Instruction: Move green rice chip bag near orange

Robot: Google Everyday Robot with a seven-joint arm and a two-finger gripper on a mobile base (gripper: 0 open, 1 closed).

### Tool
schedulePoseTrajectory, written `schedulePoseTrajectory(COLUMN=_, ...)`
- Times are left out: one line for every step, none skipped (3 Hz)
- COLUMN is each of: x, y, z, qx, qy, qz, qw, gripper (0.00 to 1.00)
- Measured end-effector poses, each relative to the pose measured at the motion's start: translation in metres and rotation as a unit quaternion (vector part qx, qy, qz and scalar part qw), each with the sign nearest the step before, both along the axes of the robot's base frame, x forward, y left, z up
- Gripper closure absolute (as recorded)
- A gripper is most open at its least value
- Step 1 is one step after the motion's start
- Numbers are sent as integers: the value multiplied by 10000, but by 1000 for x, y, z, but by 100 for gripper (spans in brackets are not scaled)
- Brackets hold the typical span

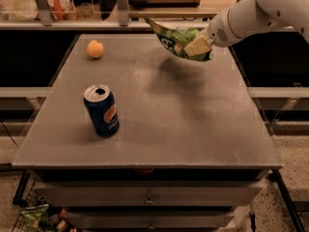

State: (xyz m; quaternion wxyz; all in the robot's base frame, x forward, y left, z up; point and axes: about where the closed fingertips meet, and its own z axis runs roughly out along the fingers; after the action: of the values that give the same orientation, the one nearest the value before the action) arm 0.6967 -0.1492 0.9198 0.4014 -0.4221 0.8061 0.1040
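The green rice chip bag (175, 40) hangs in the air above the table's far right part, tilted, its shadow on the tabletop below. My gripper (197, 46) comes in from the upper right on a white arm and is shut on the bag's right end. The orange (95, 49) sits on the table at the far left, well apart from the bag.
A blue soda can (102, 111) stands upright, opened, at the table's near left. The grey table (193, 129) has drawers under its front edge. A shelf rail with clutter runs behind the table. A basket with green packaging (36, 216) sits on the floor at lower left.
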Motion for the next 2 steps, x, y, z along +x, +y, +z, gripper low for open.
schedulePoseTrajectory(x=12, y=58, z=26, qx=601, qy=-82, qz=601, qw=9963, gripper=100)
schedulePoseTrajectory(x=20, y=112, z=32, qx=992, qy=29, qz=1074, qw=9892, gripper=100)
